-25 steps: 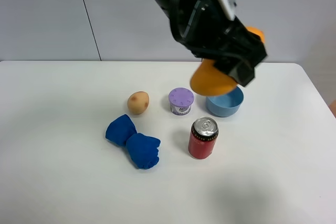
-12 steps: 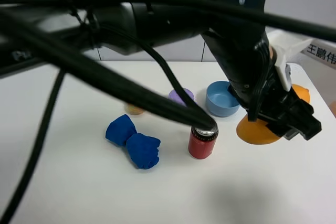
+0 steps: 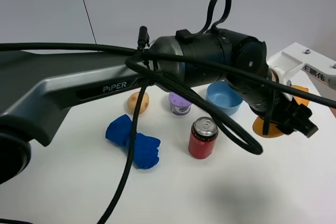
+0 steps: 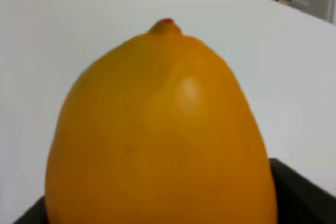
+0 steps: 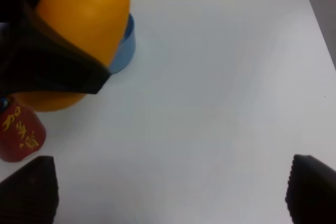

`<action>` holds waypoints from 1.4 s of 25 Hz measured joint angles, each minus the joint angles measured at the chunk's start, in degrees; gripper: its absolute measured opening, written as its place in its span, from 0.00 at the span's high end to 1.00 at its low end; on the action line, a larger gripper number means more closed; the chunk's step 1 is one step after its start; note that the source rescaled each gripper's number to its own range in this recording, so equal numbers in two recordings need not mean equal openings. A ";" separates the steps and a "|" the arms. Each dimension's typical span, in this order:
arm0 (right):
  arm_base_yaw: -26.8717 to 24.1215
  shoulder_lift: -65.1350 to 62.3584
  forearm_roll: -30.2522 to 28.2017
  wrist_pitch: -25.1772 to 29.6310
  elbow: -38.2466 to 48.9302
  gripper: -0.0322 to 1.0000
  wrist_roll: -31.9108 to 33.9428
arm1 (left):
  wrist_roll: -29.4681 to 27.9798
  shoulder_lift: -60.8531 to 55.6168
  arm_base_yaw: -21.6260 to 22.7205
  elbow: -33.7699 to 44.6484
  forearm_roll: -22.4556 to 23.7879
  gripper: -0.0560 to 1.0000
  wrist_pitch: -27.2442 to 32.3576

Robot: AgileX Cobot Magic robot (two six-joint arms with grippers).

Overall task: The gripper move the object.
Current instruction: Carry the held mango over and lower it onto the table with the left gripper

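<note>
The orange-yellow mango [image 3: 265, 128] is held in my left gripper [image 3: 286, 113], which reaches across to the right side of the white table, right of the red can [image 3: 202, 137]. The black jaws are shut around the fruit's middle, and its two ends stick out. It hangs well clear of the table. The left wrist view is filled by the mango [image 4: 157, 129]. In the right wrist view the mango [image 5: 84, 9] sits tilted in the black jaws beside the blue bowl [image 5: 125, 45]. My right gripper [image 5: 173, 198] is open and empty.
A blue bowl [image 3: 223, 98], a purple-lidded cup [image 3: 181, 101], a tan potato [image 3: 138, 102] and a crumpled blue cloth [image 3: 134, 142] lie mid-table. The left arm's thick body and cables span the view. A white bracket [image 3: 307, 66] stands at the right edge.
The left gripper carried the mango from above the blue bowl down and to the right, to a spot right of the can. The right gripper shows no change.
</note>
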 joint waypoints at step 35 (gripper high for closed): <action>0.00 0.00 0.00 0.00 0.00 0.00 0.00 | 4.72 13.69 4.59 0.00 0.22 0.94 -6.55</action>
